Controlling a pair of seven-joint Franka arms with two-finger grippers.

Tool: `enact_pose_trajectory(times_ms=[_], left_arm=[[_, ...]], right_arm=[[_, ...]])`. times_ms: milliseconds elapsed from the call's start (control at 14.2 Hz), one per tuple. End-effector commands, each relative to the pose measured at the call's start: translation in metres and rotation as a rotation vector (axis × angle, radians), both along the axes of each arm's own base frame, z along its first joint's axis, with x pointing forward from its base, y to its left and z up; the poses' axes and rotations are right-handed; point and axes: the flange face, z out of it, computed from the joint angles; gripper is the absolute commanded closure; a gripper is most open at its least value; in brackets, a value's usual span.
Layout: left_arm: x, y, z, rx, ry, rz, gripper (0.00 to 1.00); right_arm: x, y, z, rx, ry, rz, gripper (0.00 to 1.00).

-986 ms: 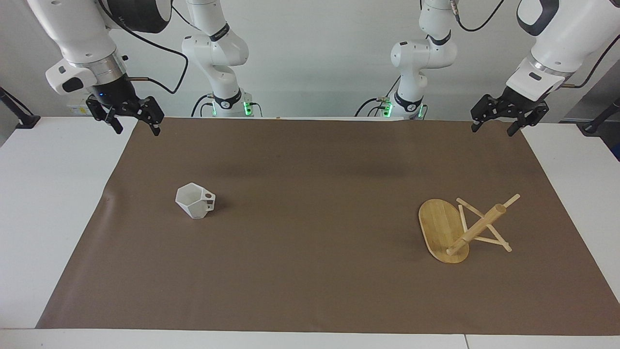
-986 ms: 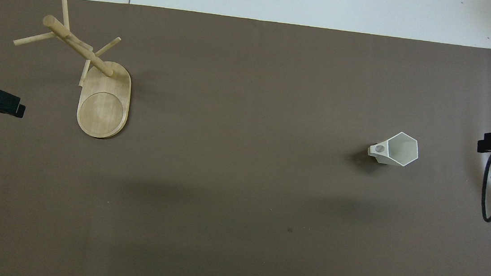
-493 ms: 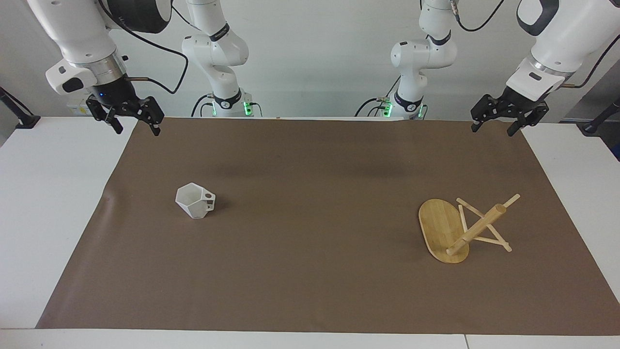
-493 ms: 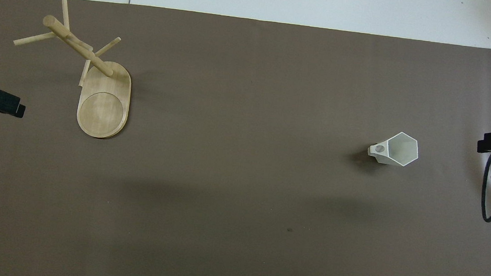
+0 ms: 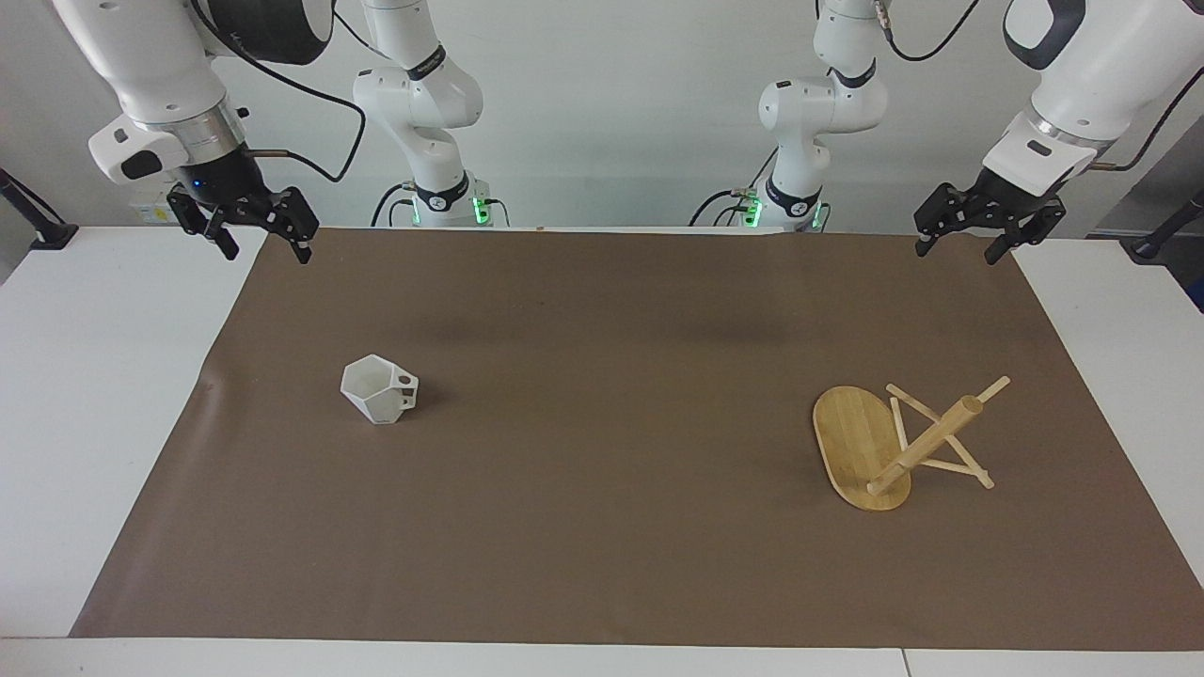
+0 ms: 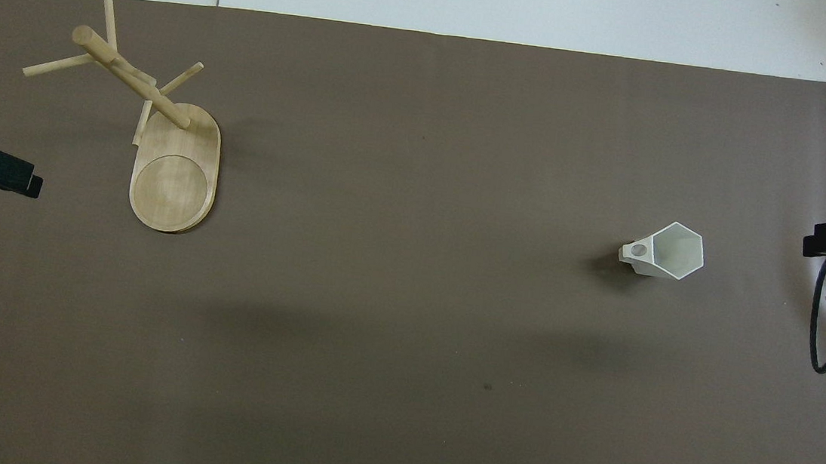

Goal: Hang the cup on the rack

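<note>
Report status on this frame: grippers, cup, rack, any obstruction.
Left gripper and right gripper open, empty, raised over the mat's corners. Cup upright on the mat, unhung. Rack stands apart. Nothing between.

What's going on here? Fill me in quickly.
Nothing is being handled. The cup stands on the brown mat toward the right arm's end, the rack toward the left arm's end. The left gripper and right gripper hang open and empty above the mat's corners by the robots, both arms waiting.
</note>
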Motion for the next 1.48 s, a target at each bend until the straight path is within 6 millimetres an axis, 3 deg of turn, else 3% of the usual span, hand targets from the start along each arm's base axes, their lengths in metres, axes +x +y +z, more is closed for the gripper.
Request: enact_pose_trajectory(times_ms=[0, 211, 846, 1409], left_arm=[[-0.001, 0.003, -0.001, 0.019, -0.003, -0.007, 0.00], [-0.001, 0.004, -0.001, 0.020, -0.003, -0.006, 0.00], [-0.002, 0.004, -0.001, 0.021, 0.000, -0.006, 0.00], [-0.002, 0.004, -0.001, 0.021, 0.000, -0.006, 0.00]], right_arm=[[-0.015, -0.001, -0.018, 0.014, -0.043, 0.012, 0.00], [-0.019, -0.004, -0.042, 0.010, -0.077, 0.006, 0.00], [-0.004, -0.006, -0.114, 0.003, -0.130, -0.002, 0.00], [0.029, -0.007, -0.193, 0.003, -0.106, 0.011, 0.00]])
